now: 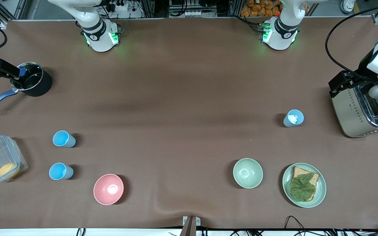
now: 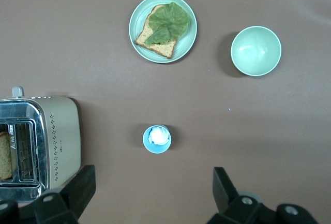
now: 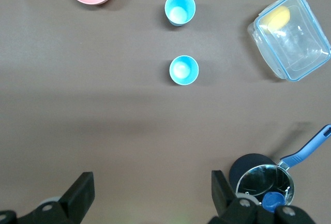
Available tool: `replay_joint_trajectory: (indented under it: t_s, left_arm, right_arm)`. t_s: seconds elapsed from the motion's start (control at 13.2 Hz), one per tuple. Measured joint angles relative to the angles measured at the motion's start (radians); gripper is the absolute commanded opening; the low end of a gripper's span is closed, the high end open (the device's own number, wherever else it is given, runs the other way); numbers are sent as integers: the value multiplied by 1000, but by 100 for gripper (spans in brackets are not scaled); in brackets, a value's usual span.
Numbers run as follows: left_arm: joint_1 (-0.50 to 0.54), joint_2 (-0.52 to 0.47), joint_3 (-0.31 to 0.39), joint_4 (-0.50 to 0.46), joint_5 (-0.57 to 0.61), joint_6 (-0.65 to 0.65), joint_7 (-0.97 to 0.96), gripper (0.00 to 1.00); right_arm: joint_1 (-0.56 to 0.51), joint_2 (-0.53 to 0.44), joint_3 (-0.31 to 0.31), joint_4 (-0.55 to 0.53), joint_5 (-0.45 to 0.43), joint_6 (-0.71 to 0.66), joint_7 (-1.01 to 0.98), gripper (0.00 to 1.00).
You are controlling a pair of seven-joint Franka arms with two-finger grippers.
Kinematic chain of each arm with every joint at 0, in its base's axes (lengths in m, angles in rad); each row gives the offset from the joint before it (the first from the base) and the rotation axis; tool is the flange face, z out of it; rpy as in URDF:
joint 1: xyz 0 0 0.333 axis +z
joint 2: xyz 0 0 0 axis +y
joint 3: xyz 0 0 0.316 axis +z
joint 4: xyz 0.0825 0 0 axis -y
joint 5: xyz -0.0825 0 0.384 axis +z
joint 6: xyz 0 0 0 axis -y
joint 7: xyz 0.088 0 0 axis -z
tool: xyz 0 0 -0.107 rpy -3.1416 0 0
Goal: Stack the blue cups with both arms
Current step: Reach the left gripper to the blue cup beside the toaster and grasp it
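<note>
Two bright blue cups sit upright w/ mouths open at the right arm's end of the table, both close to the pink bowl (image 1: 108, 189). One cup (image 1: 60, 171) is just beside the bowl, toward the clear container (image 1: 1, 162); the other cup (image 1: 63, 139) is farther from the front cam than that one, apart from it, not stacked. A third, duller cup (image 1: 293, 118) w/ something white in it is well away from the bowl, at the left arm's end near the toaster (image 1: 361, 106), farther from the cam than the green bowl (image 1: 247, 172) & the plate (image 1: 320, 193).

Right gripper (image 3: 150, 195) is up over the saucepan (image 1: 31, 79), fingers spread wide, holding nothing. Left gripper (image 2: 152, 193) is up over the toaster's edge, also wide open & empty.
</note>
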Motion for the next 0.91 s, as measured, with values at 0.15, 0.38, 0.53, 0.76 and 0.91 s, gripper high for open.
replay_joint_trajectory:
  t_s: [0.15, 0.38, 0.53, 0.76, 0.91]
  left_arm:
    - [1, 0, 1, 1, 0, -16, 0, 100]
    - [5, 1, 8, 0, -17, -34, 17, 100]
    - [13, 13, 16, -33, -30, -28, 24, 100]
    - [69, 41, 17, -217, -31, 145, 38, 100]
    - [80, 54, 18, -391, -31, 319, 39, 100]
  right_arm:
    - [0, 0, 0, 0, 1, 0, 0, 100]
    - [0, 0, 0, 0, 1, 0, 0, 100]
    - [0, 1, 0, 0, 2, 0, 0, 100]
    - [-4, 7, 0, 0, 2, 0, 0, 100]
    - [-20, 27, -1, 0, 0, 0, 0, 100]
